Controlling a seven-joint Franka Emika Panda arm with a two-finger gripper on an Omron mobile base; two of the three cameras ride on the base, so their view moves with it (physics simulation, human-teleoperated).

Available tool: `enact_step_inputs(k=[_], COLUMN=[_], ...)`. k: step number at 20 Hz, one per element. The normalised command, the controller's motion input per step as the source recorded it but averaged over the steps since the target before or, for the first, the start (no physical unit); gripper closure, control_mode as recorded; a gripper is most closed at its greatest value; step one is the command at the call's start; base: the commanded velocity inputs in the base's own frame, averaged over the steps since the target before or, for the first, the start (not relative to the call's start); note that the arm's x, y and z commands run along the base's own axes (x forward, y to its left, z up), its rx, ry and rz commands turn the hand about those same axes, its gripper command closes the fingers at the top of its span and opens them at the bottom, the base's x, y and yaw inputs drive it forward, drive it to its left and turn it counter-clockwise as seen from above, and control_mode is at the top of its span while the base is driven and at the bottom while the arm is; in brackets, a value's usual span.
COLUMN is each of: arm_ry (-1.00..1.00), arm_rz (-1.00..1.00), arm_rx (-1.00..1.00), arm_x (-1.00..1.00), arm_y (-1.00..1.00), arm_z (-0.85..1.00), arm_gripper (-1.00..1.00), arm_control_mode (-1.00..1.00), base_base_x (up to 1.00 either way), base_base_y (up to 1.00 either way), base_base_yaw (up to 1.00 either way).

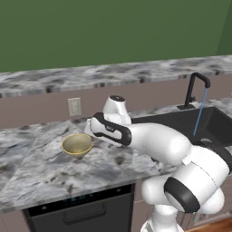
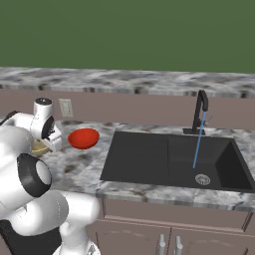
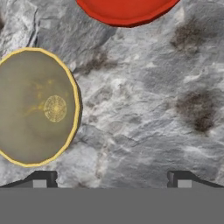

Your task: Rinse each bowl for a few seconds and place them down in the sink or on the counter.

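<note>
The tan bowl (image 1: 77,145) sits upright on the counter (image 1: 41,167), left of the sink (image 2: 149,154). The red bowl (image 2: 83,138) rests on the counter a little nearer the sink. In the hand view, the tan bowl (image 3: 35,107) lies at the left and the red bowl (image 3: 127,11) at the top edge. My gripper (image 3: 112,181) hovers over bare counter (image 3: 153,109) beside the tan bowl, open, with nothing between its fingertips (image 3: 43,179). In the left base view, the arm hides the red bowl.
The black faucet (image 2: 200,112) stands behind the sink, and a thin stream of water (image 2: 198,142) runs down toward the drain (image 2: 202,179). A wall outlet (image 1: 74,107) sits behind the bowls. A dishwasher front (image 1: 81,213) is below the counter.
</note>
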Motion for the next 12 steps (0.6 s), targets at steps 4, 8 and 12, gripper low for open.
enact_step_inputs(k=[4, 8, 12], arm_ry=[0.01, 0.0, 0.0], arm_rz=[0.0, 0.0, 0.0], arm_rx=[0.0, 0.0, 0.0], arm_x=[0.13, 0.12, 0.12], arm_y=[0.13, 0.1, 0.01], arm_z=[-0.13, -0.13, -0.15], arm_gripper=[-1.0, -1.0, -1.0], arm_control_mode=[-1.0, -1.0, -1.0], base_base_x=[0.0, 0.0, 0.0], base_base_y=[0.0, 0.0, 0.0], base_base_yaw=[0.0, 0.0, 0.0])
